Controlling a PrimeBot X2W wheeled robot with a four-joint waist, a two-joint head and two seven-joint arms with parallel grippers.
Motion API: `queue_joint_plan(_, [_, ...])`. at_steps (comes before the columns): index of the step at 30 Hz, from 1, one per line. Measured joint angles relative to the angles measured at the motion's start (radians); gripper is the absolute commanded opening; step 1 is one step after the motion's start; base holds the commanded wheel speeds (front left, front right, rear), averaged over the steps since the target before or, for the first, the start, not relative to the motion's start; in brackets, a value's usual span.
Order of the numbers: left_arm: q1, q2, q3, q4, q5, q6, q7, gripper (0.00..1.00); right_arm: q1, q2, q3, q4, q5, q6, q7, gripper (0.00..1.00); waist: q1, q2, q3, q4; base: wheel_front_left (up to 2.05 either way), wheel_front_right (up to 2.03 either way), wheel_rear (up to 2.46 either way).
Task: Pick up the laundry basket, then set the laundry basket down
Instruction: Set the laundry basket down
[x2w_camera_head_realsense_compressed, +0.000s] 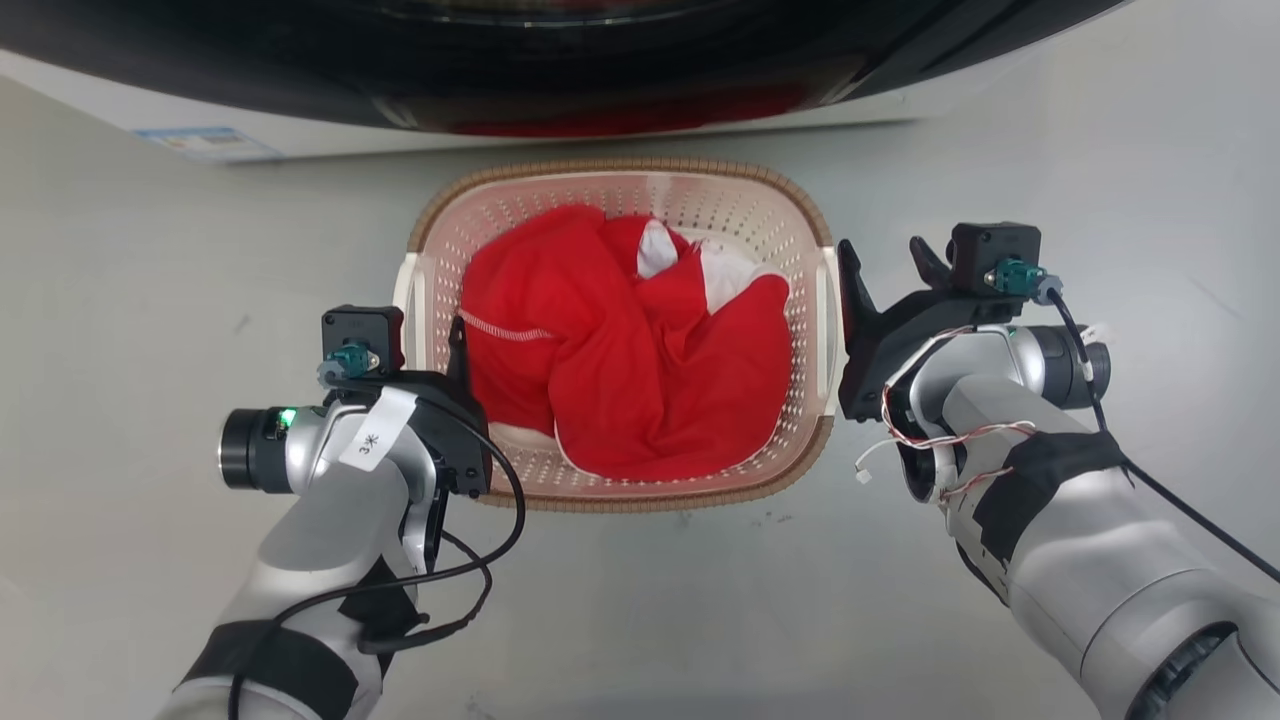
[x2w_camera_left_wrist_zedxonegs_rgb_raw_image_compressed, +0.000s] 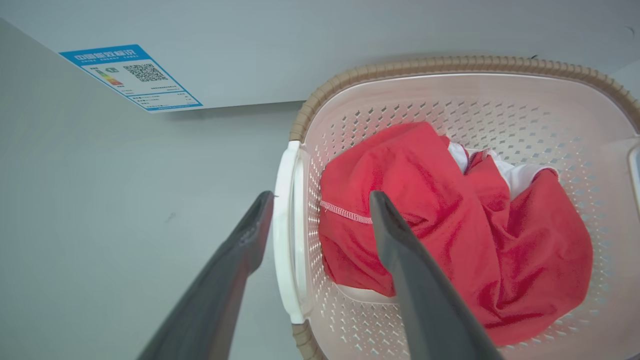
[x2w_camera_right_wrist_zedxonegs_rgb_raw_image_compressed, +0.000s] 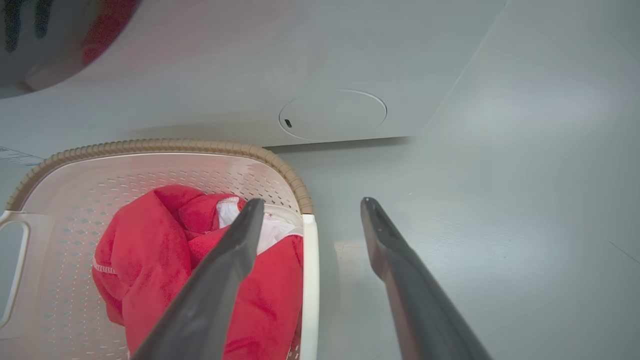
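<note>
The laundry basket (x2w_camera_head_realsense_compressed: 742, 214), pale pink with a brown woven-look rim, stands on the grey floor in front of me and holds a red and white garment (x2w_camera_head_realsense_compressed: 620, 350). My left gripper (x2w_camera_head_realsense_compressed: 425, 340) is open and straddles the basket's white left handle (x2w_camera_left_wrist_zedxonegs_rgb_raw_image_compressed: 287, 225), one finger outside and one finger over the cloth. My right gripper (x2w_camera_head_realsense_compressed: 888, 265) is open too. Its fingers stand on either side of the white right handle (x2w_camera_right_wrist_zedxonegs_rgb_raw_image_compressed: 310, 280), slightly above it. Neither gripper's fingers press on the handles.
A white washing machine (x2w_camera_head_realsense_compressed: 560, 135) with a dark door stands just behind the basket, bearing a blue label (x2w_camera_left_wrist_zedxonegs_rgb_raw_image_compressed: 132, 75) and a round cap (x2w_camera_right_wrist_zedxonegs_rgb_raw_image_compressed: 332, 114) low on its front. Bare grey floor (x2w_camera_head_realsense_compressed: 120, 300) stretches to both sides and in front.
</note>
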Motion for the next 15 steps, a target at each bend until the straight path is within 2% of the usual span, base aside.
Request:
queue_joint_plan(4, [0.03, 0.001, 0.011, -0.028, 0.0, -0.008, 0.0, 1.0, 0.029, -0.001, -0.015, 0.0, -0.001, 0.016, -0.001, 1.0, 0.0, 0.0, -0.055, -0.005, 0.0, 0.0, 0.0])
queue_joint_plan(15, [0.155, 0.041, 0.071, -0.178, 0.033, -0.007, 0.0, 1.0, 0.117, -0.038, -0.109, -0.094, -0.014, 0.019, -0.001, 1.0, -0.0001, 0.0, -0.199, -0.011, 0.0, 0.0, 0.0])
